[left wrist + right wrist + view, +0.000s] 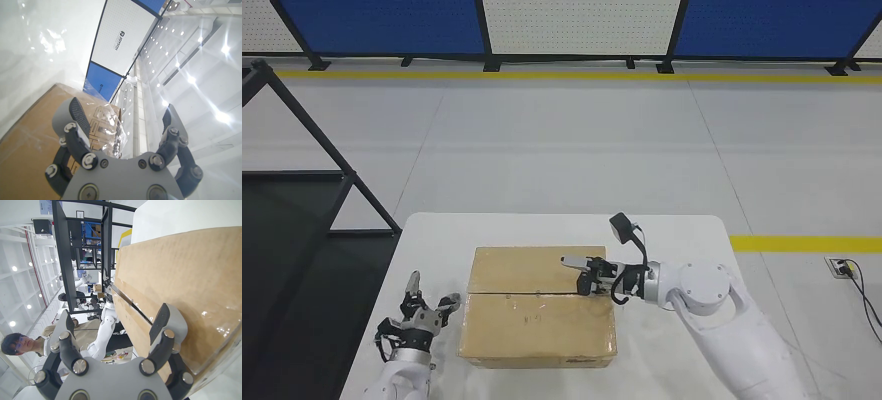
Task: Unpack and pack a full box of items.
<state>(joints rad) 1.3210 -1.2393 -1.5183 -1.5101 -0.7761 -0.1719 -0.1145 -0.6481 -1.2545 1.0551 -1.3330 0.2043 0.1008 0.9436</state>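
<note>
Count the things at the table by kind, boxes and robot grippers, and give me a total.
Box: 1
Grippers: 2, the left gripper and the right gripper, both open
Total: 3

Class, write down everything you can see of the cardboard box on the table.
The cardboard box is brown, rectangular and wide, lying flat on the white table. Its two top flaps are shut and meet at a lengthwise seam with a thin dark gap; glossy clear tape covers parts of it. The open right gripper is over one end of the seam; contact cannot be told. The open left gripper stands beside the box, apart.
</note>
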